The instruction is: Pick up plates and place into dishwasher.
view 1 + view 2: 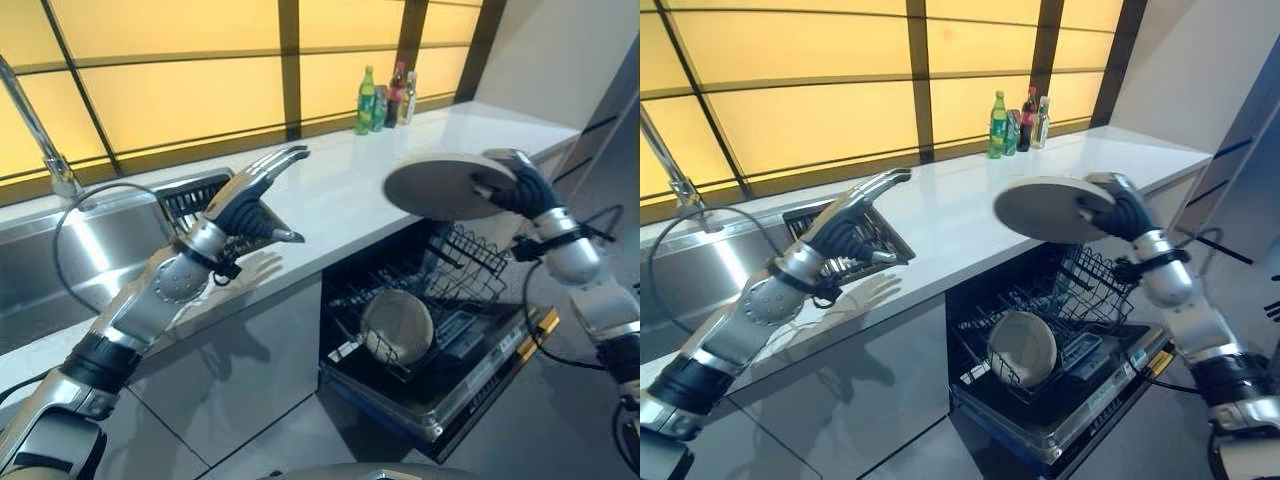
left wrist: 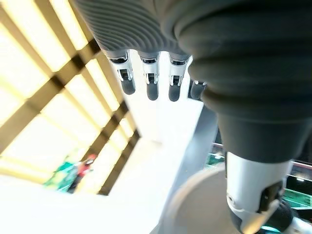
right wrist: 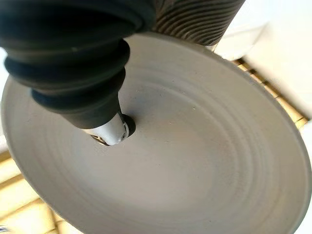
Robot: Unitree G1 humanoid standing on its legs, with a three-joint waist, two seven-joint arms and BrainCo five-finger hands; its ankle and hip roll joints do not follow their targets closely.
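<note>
The white countertop [image 1: 340, 190] is running from the steel sink [image 1: 90, 250] on the left to the far corner, where three bottles [image 1: 1016, 122] are standing together against the yellow-lit window panels; a dark dish rack [image 1: 855, 235] is sitting in the right end of the sink; below the counter's edge the dishwasher [image 1: 440, 340] is standing open with its black wire rack pulled out, and a pale plate already in the rack [image 1: 397, 326] is leaning on edge among the tines. The right hand [image 1: 515, 185] is holding a grey plate [image 1: 445, 185] roughly level in the air above the open rack, gripping it at the rim, thumb pressing on its face in the right wrist view while the fingers are wrapping behind; the left hand [image 1: 245, 200] is hovering over the counter near the dish rack, fingers straight and spread, holding nothing.
</note>
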